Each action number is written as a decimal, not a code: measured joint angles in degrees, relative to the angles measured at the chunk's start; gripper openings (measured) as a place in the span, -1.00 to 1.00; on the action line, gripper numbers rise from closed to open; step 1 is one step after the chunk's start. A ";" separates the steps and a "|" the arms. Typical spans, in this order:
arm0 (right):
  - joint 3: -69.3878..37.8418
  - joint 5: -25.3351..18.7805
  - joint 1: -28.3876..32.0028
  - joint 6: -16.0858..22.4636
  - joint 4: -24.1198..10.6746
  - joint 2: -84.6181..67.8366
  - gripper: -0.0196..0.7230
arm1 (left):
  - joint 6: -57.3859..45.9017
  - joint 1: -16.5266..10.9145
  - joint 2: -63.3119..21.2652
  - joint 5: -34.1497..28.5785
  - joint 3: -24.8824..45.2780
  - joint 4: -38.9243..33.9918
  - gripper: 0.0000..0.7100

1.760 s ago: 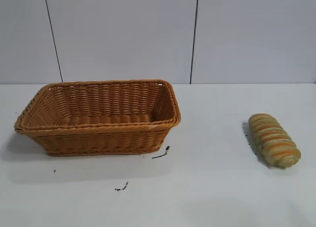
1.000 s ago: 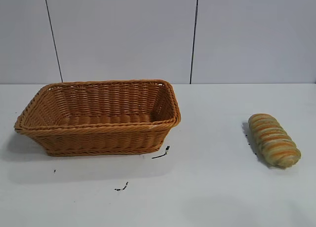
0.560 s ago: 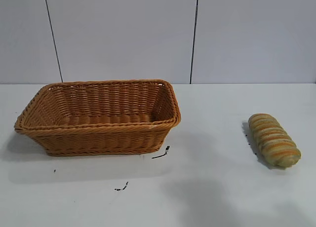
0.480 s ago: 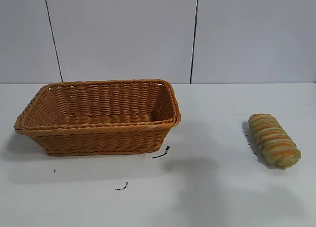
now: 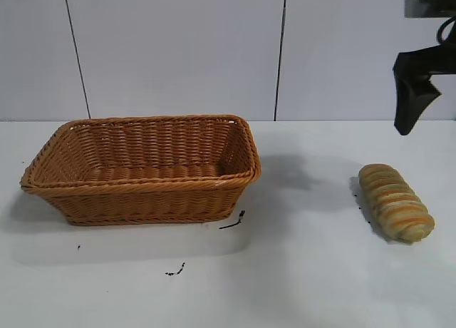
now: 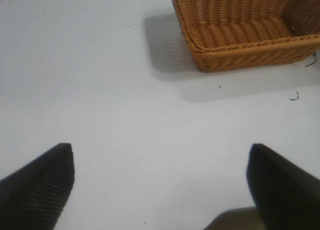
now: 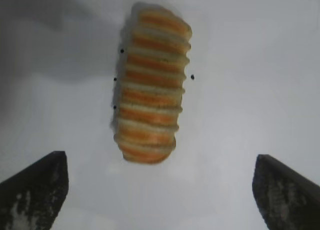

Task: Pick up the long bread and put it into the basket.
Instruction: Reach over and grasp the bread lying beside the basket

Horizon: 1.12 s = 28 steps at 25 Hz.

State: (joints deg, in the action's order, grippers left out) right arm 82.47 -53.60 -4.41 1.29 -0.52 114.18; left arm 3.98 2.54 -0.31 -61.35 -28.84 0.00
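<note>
Jaws of the right gripper (image 7: 160, 190) hang spread wide above the long bread (image 7: 151, 85), not touching it.

Lab-type test bench: bare white table (image 5: 299, 285), plain grey panel wall (image 5: 178, 50) w/ seams.

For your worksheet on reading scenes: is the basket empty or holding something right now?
Empty. The basket shows only bare woven floor in the exterior and left wrist views; the long bread lies on the table, apart from it.

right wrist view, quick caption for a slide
Right gripper, fingers open, above the long bread lying on the white table.
</note>
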 joint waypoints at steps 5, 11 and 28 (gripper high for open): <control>0.27 1.80 -1.18 0.49 0.52 5.18 0.92 | 0.00 0.00 0.00 0.00 0.00 0.00 0.96; 0.27 2.88 -1.18 1.75 0.52 7.74 0.92 | 0.00 0.00 0.00 0.00 0.00 0.00 0.96; 0.27 3.12 -1.18 1.54 -0.47 10.47 0.62 | 0.00 0.00 0.00 0.00 0.00 0.00 0.96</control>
State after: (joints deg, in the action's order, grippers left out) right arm 82.74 -50.49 -5.58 2.83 -0.98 124.65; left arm 3.98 2.54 -0.31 -61.35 -28.84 0.00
